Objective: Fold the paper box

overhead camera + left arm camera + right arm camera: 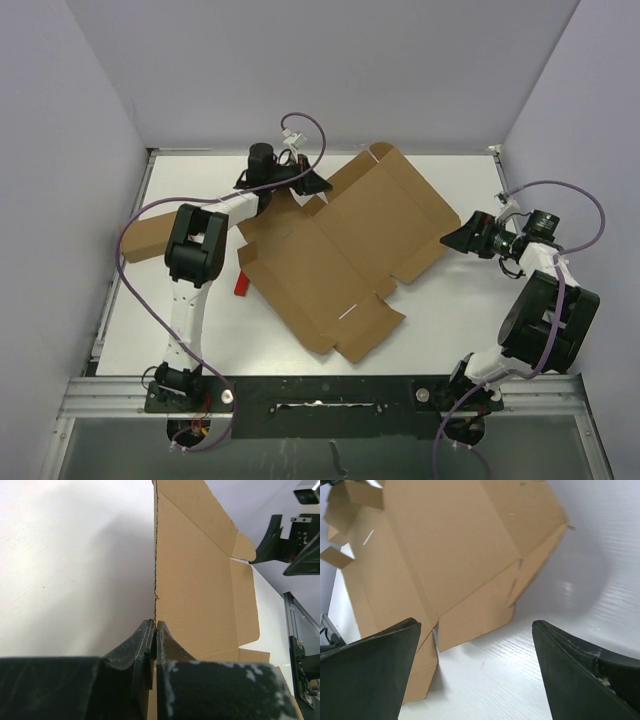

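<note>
Nearest me, the paper box (pixel 340 250) lay opened out on the white table (pixel 460 330), with a small red block (pixel 242 285) just off its left edge. My right gripper (pixel 447 238) stood spread wide and empty, just beside the box's right flap. Farther back, my left gripper (pixel 154 625) was clenched on the box's far-left edge.

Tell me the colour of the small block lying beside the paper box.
Red; the small block shows best in the top external view.
</note>
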You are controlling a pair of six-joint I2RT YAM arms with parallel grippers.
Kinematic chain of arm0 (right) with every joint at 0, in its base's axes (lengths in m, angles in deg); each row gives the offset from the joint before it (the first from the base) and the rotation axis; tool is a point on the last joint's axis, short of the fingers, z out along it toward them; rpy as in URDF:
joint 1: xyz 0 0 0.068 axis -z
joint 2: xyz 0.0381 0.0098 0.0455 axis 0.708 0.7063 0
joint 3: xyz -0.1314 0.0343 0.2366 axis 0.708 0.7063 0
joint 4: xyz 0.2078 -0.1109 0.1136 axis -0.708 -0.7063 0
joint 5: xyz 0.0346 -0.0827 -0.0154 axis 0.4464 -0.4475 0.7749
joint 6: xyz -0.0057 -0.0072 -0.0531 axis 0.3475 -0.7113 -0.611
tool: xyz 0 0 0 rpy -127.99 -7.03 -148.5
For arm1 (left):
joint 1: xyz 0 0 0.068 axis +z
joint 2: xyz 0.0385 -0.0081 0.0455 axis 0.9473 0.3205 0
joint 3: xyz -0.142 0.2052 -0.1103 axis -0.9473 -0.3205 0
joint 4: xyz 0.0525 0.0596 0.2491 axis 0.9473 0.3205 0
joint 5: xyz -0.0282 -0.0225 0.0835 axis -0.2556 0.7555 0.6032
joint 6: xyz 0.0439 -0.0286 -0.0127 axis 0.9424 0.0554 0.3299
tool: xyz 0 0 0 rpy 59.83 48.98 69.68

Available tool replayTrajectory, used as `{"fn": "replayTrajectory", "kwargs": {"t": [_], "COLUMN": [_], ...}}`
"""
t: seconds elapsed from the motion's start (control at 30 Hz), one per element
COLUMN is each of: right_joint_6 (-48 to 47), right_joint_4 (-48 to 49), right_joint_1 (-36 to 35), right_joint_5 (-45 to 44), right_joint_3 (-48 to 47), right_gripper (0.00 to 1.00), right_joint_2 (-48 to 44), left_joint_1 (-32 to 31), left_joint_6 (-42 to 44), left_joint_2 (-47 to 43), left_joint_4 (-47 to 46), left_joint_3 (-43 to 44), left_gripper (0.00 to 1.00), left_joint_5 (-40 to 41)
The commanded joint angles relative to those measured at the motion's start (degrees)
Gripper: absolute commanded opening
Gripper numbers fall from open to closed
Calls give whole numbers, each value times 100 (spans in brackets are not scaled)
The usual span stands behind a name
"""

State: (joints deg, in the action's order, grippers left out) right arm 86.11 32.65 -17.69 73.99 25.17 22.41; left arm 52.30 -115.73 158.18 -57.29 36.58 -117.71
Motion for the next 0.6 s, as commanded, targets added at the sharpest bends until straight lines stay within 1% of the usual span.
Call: {"fn": "replayTrajectory", "kwargs": {"t": [0.0,0.27,0.57], "right_joint_6": [100,175,-141], "right_joint_4": [409,660,193], "right_joint_1": [212,69,-117], "right_joint_5": [-154,327,643], "right_joint_3": [-358,-1050,-1561], "right_gripper": [99,91,80], "right_joint_2": [213,877,1457], "left_joint_1": [27,-17,-42], "left_joint_6": [-42,-62,-92], "left_joint_2": [-827,-942,-1052], "left_joint_4": [-614,-737,-1026], "left_joint_3": [-6,5,-101], "left_gripper": [0,0,0], "left_joint_5": [-105,-253,-469]}}
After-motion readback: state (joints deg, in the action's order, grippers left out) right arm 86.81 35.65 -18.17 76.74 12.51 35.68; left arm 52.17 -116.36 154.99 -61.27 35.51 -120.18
